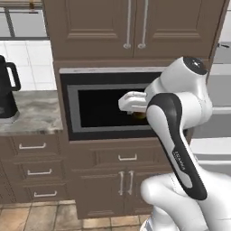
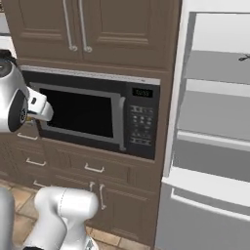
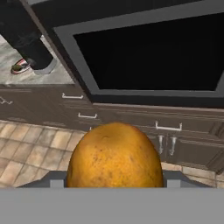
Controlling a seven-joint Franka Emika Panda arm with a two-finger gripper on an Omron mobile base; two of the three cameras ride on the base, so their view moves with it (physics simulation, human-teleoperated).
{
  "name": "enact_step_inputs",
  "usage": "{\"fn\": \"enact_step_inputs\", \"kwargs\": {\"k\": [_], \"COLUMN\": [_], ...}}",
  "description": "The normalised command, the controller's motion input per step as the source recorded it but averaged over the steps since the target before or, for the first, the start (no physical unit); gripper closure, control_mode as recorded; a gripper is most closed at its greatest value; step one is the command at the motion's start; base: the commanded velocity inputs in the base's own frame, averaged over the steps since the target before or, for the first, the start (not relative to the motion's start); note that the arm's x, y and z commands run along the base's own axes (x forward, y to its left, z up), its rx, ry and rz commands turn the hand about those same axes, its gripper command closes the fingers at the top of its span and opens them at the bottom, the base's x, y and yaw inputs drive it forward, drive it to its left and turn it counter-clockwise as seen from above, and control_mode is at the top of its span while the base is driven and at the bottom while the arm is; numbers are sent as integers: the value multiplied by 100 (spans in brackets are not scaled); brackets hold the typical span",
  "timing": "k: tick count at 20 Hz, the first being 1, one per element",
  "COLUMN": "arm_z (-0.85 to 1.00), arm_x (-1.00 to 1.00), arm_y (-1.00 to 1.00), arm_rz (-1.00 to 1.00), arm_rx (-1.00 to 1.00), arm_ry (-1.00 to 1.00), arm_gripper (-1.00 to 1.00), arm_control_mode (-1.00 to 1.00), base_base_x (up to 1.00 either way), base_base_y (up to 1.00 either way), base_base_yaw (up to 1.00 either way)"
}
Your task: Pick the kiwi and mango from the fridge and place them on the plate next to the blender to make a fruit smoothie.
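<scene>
The mango (image 3: 114, 155) is gripped in the hand (image 1: 135, 111), held up in front of the black microwave (image 2: 97, 112). The blender (image 1: 6, 90) is seen on the worktop, left of the microwave.

- The left base view looks forward from behind the arm's left at the microwave (image 1: 110, 106), with the blender (image 1: 8, 90) on the desk (image 1: 34, 115) at its left edge.
- The right base view faces the same microwave (image 2: 97, 114) from the right, taking in the open fridge (image 2: 215, 132).
- The hand view looks close over the mango (image 3: 114, 156) toward the microwave (image 3: 148, 57) and floor (image 3: 30, 148).
</scene>
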Motion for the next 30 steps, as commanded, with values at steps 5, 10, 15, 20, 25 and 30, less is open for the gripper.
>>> {"fn": "enact_step_inputs", "kwargs": {"k": [5, 10, 15, 20, 25, 30], "arm_z": [0, 0, 0, 0, 0, 0], "arm_x": [0, 0, 0, 0, 0, 0], "arm_y": [0, 0, 0, 0, 0, 0], "arm_rz": [0, 0, 0, 0, 0, 0], "arm_rx": [0, 0, 0, 0, 0, 0], "arm_ry": [0, 0, 0, 0, 0, 0], "arm_gripper": [100, 100, 100, 100, 100, 100], "arm_control_mode": [100, 100, 100, 100, 100, 100], "base_base_x": [21, 50, 56, 51, 38, 8], "base_base_y": [100, 100, 100, 100, 100, 100], "base_base_yaw": [2, 0, -6, -30, -53, -54]}}
